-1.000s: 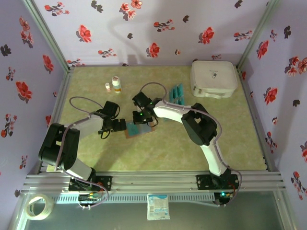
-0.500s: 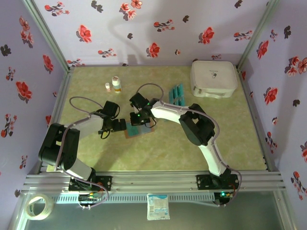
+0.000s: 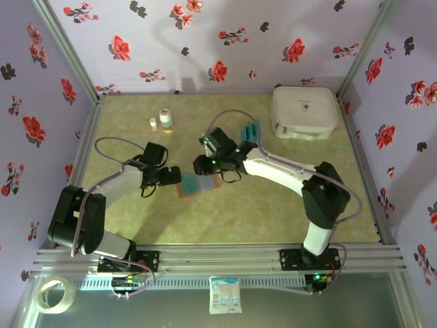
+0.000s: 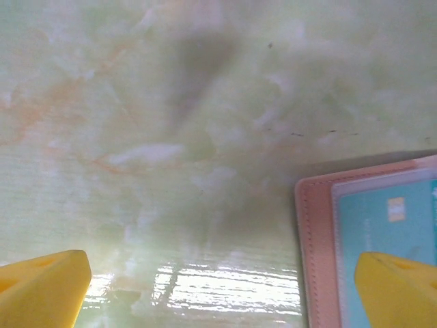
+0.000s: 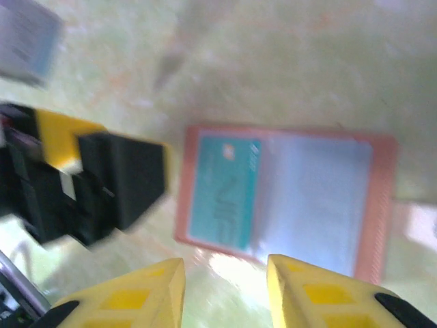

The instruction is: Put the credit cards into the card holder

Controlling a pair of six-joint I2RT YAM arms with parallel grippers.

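Note:
The card holder (image 3: pixel 200 184) lies open and flat on the table, reddish-brown rim up, with one teal credit card (image 5: pixel 224 192) in its left pocket. More credit cards (image 3: pixel 249 132) stand in a row behind it, near the white case. My left gripper (image 3: pixel 172 179) is wide open at the holder's left edge. In the left wrist view one yellow fingertip (image 4: pixel 399 287) lies over the card holder (image 4: pixel 317 239) and the card (image 4: pixel 379 222). My right gripper (image 5: pixel 225 290) hovers open above the card holder's back edge, with nothing between its fingers.
A large white rounded case (image 3: pixel 304 111) sits at the back right. Two small bottles (image 3: pixel 164 121) stand at the back left. Flowered walls close in the table on three sides. Bare green tabletop (image 3: pixel 239 219) lies in front of the holder.
My right gripper was shut over the holder and has opened and drawn back from it. The right arm's elbow has swung out to the right. The left gripper rose slightly.

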